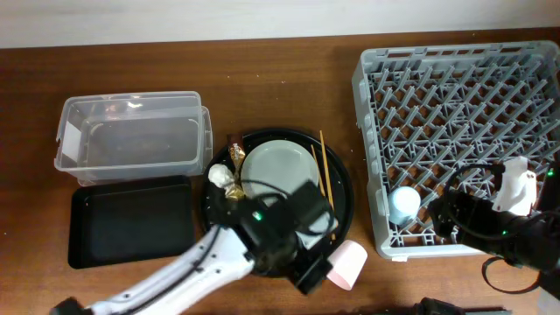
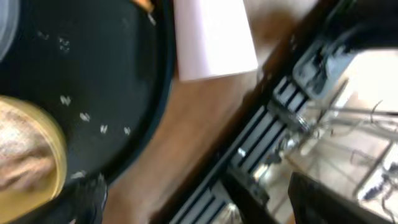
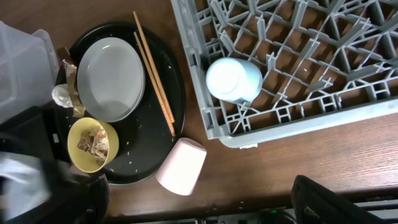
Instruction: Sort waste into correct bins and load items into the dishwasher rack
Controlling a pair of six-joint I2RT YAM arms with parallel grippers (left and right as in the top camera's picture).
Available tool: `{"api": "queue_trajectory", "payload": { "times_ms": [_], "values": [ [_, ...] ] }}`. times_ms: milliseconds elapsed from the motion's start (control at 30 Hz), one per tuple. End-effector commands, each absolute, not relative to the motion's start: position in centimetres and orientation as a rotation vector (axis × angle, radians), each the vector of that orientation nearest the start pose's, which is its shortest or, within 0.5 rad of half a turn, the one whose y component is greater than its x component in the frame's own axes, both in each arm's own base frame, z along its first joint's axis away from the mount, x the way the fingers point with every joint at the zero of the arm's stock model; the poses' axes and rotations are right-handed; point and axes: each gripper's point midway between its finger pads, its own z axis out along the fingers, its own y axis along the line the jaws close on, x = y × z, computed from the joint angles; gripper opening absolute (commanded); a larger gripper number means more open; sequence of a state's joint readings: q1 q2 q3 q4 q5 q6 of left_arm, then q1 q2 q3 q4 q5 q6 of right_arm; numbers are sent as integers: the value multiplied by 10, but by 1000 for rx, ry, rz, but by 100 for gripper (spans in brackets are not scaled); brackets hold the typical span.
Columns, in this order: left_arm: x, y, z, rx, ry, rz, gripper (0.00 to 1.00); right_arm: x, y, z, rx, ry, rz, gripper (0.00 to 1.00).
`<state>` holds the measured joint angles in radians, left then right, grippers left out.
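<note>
A brown wooden table (image 1: pixel 289 87) fills the scene, with a pale strip of wall (image 1: pixel 175 17) along its far edge. The grey dishwasher rack (image 1: pixel 464 96) sits at the right; a light blue cup (image 3: pixel 234 79) lies among the pegs near its front-left corner. Left of the rack is a round black tray (image 3: pixel 177 93). Further left stands the clear tub (image 1: pixel 66 131), with the shallow black tray (image 1: pixel 131 219) just in front of it.

On the round tray the grey-green plate (image 3: pixel 111 78) lies flat and the chopsticks (image 3: pixel 153 74) lie beside it. The yellow bowl (image 3: pixel 92 144) in front holds brownish food chunks (image 3: pixel 94 142). The white tissue (image 3: pixel 61 94) and shiny wrapper (image 3: pixel 71 81) sit at the plate's left edge, and rice grains (image 2: pixel 81 115) are scattered on the tray. The pink cup (image 3: pixel 181 166) lies on its side on the table, just off the tray's front rim.

The left gripper (image 2: pixel 196 186) is above the tray's front edge, fingers spread and holding nothing. The right gripper (image 3: pixel 199 183) is above the front part of the rack near the light blue cup — likewise spread and unladen.
</note>
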<state>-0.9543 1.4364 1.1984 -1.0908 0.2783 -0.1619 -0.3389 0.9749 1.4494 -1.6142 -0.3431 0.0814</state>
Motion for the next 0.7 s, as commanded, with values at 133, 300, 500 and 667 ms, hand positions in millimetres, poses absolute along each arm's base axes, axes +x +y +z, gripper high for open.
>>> {"api": "queue_trajectory", "payload": {
  "times_ms": [133,300,500,667],
  "values": [
    [91,-328,106,1316,2598,-998,83,175,1,281,460,2633,405,93],
    [96,-329,85,1353,2618,-935,74,175,2,281,462,2638,407,93],
    [160,-288,56,1364,2488,-240,72,174,2,280,463,2640,408,93],
    [150,-304,52,1445,2387,-190,72,174,2,280,463,2640,408,93]
  ]
}}
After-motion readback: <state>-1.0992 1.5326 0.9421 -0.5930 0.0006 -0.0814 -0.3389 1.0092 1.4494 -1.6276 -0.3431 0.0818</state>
